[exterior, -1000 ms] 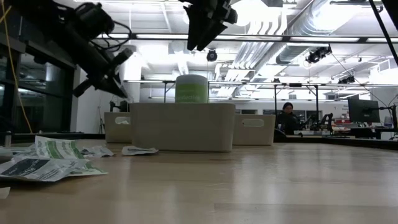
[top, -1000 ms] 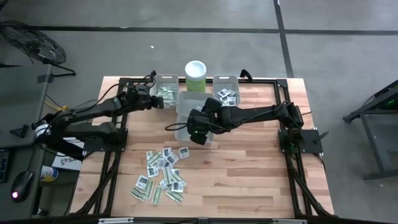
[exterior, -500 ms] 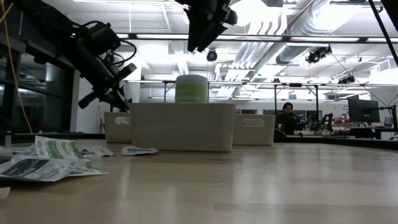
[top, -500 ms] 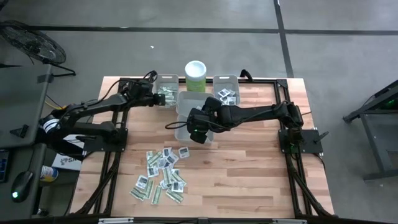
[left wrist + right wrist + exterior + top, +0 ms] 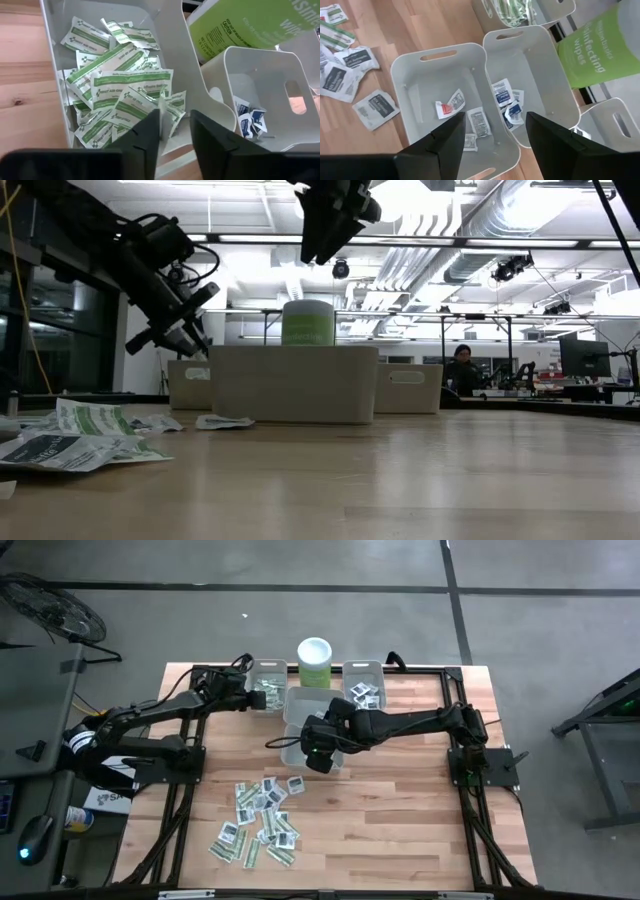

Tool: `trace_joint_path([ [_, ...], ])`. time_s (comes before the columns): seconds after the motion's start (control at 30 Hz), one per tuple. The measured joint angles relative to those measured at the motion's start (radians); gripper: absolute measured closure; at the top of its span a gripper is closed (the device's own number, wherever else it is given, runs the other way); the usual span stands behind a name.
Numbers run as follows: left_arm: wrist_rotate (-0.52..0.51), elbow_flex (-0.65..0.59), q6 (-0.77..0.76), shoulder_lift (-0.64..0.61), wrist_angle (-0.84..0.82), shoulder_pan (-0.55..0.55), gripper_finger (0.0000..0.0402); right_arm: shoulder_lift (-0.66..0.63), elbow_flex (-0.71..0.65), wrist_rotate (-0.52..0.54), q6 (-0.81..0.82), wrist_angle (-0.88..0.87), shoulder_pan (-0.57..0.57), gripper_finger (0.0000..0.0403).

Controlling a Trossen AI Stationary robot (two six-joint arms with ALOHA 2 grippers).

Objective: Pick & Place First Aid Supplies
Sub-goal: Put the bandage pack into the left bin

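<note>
Loose first aid supplies (image 5: pixel 260 825) lie in a heap on the wooden table near its front. My left gripper (image 5: pixel 256 698) hangs open over the far left grey bin (image 5: pixel 52 60), which holds many green-white strip packets (image 5: pixel 120 85). One thin packet (image 5: pixel 162 111) stands on edge between the fingers, close to one fingertip. My right gripper (image 5: pixel 492 132) is open with nothing in it, high above the two middle bins (image 5: pixel 410 65), where a few white square packets (image 5: pixel 476 122) lie on the floors. My left gripper points slantwise down into the far left bin. A thin packet (image 5: pixel 162 111) stands on edge beside the inner side of one fingertip (image 5: pixel 150 125), its lower end among the packets in the bin. Whether the finger touches it, I cannot tell.
A tall pale green canister with a white lid (image 5: pixel 315 662) stands at the far edge between the two far bins. The far right bin (image 5: pixel 364 688) holds a few white packets. The black frame rails (image 5: pixel 180 800) run along both sides; bare wood lies at the right front.
My left gripper has gone toward the table's far edge and a little down, over the far left bin, and has stopped there. My right gripper has kept still.
</note>
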Motion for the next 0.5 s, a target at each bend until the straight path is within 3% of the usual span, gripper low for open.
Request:
trace_joint_path([
  [0.2,-0.020,0.000,0.036,-0.023,-0.001,0.000,0.0250,0.000,0.000,-0.006,0.016,-0.001,0.007,0.0203],
  [0.5,-0.025,0.000,0.176,-0.068,-0.001,-0.002,0.0242,0.000,0.000,-0.067,0.055,-0.027,0.010,0.0203],
])
